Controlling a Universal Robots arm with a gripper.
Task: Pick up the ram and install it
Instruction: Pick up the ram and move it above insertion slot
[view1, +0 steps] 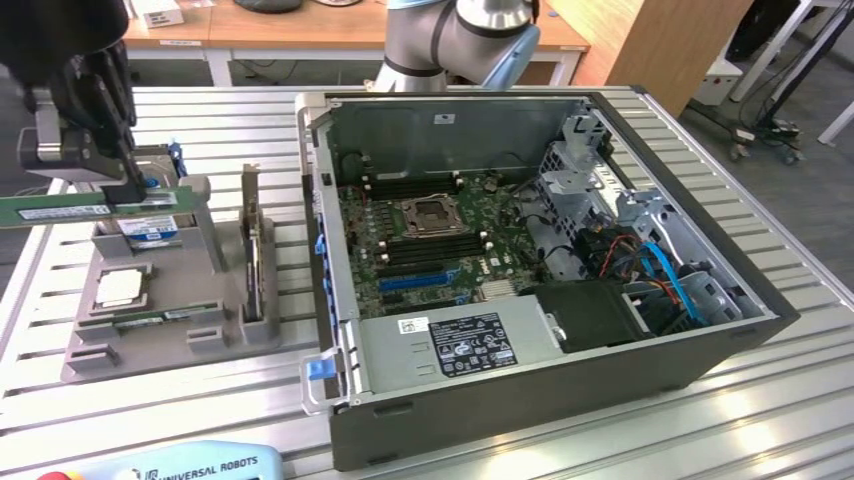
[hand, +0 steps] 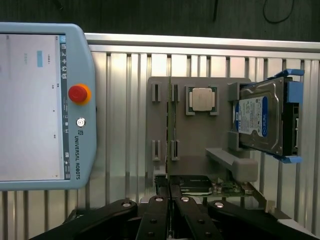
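The long thin green ram stick (view1: 54, 211) runs off the exterior view's left edge, and the dark pincer (view1: 130, 190) closed on it covers part of it. The silver-and-blue robot arm (view1: 461, 35) is cut by the top edge, and the pale blue teach pendant (view1: 174, 465) by the bottom edge. On the silver hard drive (hand: 277, 120), the print of the blue-white label (hand: 251, 117) is too small to read.

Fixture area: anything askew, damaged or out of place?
Nothing looks damaged or spilled. The hard drive leans tilted on its stand in the fixture, apparently by design. The teach pendant lies flat on the table beside the fixture. The gripper is shut on the ram, held level.
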